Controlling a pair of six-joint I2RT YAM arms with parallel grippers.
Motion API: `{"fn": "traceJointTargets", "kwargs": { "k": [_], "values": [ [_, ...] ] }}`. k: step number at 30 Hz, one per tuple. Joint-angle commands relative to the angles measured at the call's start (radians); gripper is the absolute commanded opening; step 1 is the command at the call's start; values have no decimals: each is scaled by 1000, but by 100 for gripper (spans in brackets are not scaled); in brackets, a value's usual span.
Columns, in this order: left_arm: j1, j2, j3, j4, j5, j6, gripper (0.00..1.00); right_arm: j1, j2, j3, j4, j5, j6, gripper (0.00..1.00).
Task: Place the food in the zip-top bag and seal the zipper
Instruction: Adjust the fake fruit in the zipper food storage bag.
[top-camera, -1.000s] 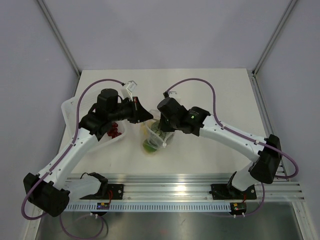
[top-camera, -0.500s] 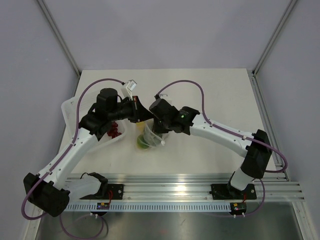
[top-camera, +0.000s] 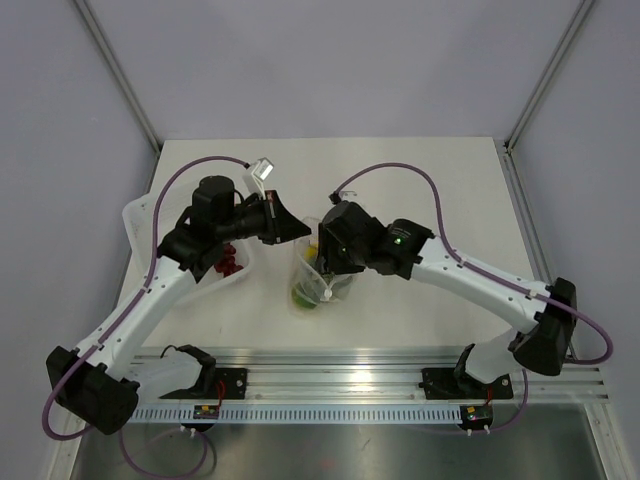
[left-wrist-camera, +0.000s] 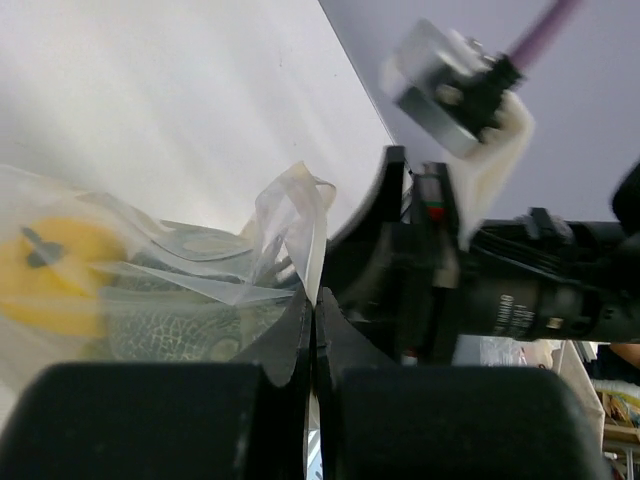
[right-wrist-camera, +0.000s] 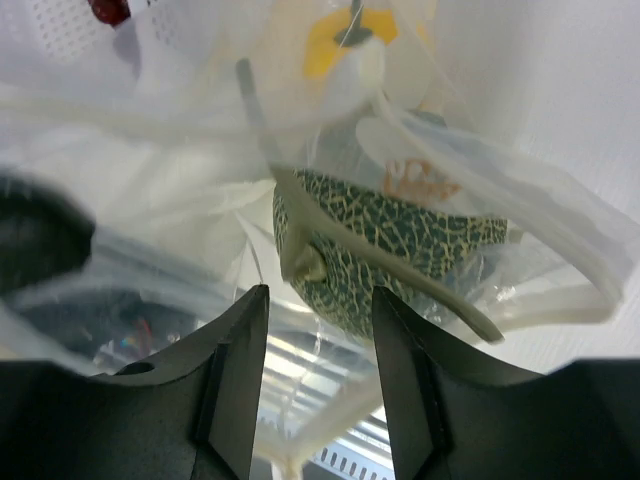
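One counter (top-camera: 420, 190) carries one white tray (top-camera: 135, 215) of red pieces (top-camera: 228, 262) at the left. At centre is one zip-top bag (top-camera: 308, 265) holding two fruits, a grey-green netted one (right-wrist-camera: 400, 235) and a yellow ball (left-wrist-camera: 55, 275). The left gripper (left-wrist-camera: 313, 300) is pinching the bag's edge, and the right gripper (right-wrist-camera: 320, 295) is spread at its mouth.
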Motion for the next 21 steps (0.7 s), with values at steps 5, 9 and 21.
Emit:
{"fn": "traceJointTargets", "kwargs": {
  "k": [5,9,21],
  "values": [
    [5,-6,5,95,-7,-26,0,14,-290,-108,36,66,77,51],
    [5,-5,7,103,0,-35,0,-10,-425,-284,76,267,186,49],
    [5,-14,-5,89,3,-23,0,-179,-390,-476,369,-33,216,66]
  ]
}}
